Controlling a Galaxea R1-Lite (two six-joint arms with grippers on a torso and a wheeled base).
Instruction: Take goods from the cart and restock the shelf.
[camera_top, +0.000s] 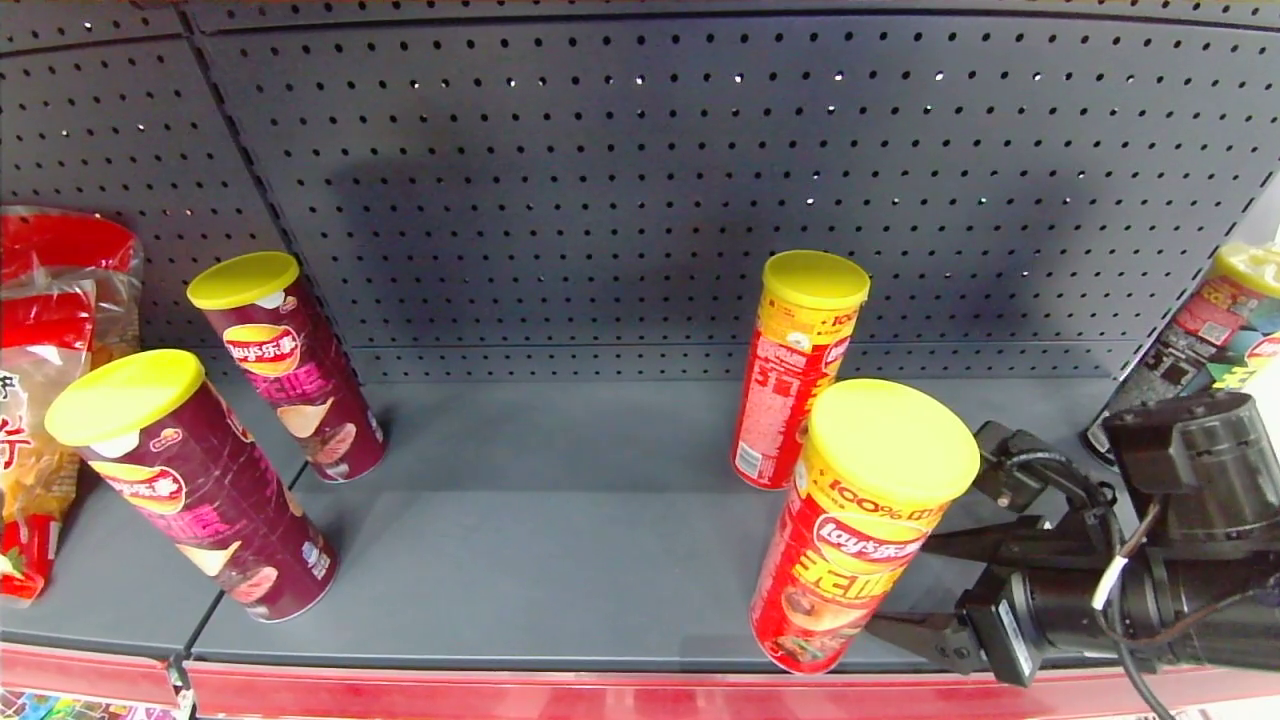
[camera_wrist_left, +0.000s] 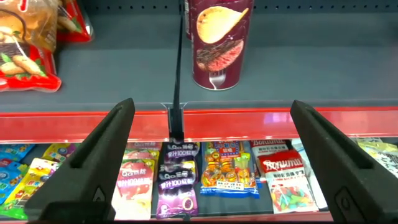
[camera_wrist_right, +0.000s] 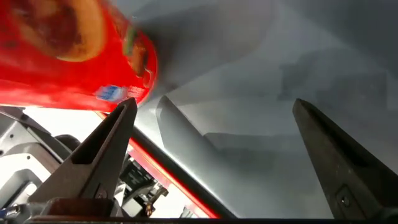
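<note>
Two red chip cans with yellow lids stand on the grey shelf (camera_top: 560, 520): one at the front (camera_top: 850, 540), one behind it (camera_top: 795, 370). Two maroon cans stand on the shelf's left side, one in front (camera_top: 190, 490) and one behind (camera_top: 290, 370). My right gripper (camera_top: 900, 588) is open just to the right of the front red can, low by the shelf's front edge. In the right wrist view the gripper (camera_wrist_right: 214, 102) holds nothing and the red can (camera_wrist_right: 74, 56) lies outside its fingers. My left gripper (camera_wrist_left: 212, 106) is open and empty before the shelf rail, facing a maroon can (camera_wrist_left: 217, 43).
Red snack bags (camera_top: 50, 350) fill the shelf's far left, and a dark can (camera_top: 1200, 340) leans at the far right. A red rail (camera_top: 600, 690) runs along the front edge. Several snack packets (camera_wrist_left: 230, 174) lie on the shelf below. The shelf's middle is free.
</note>
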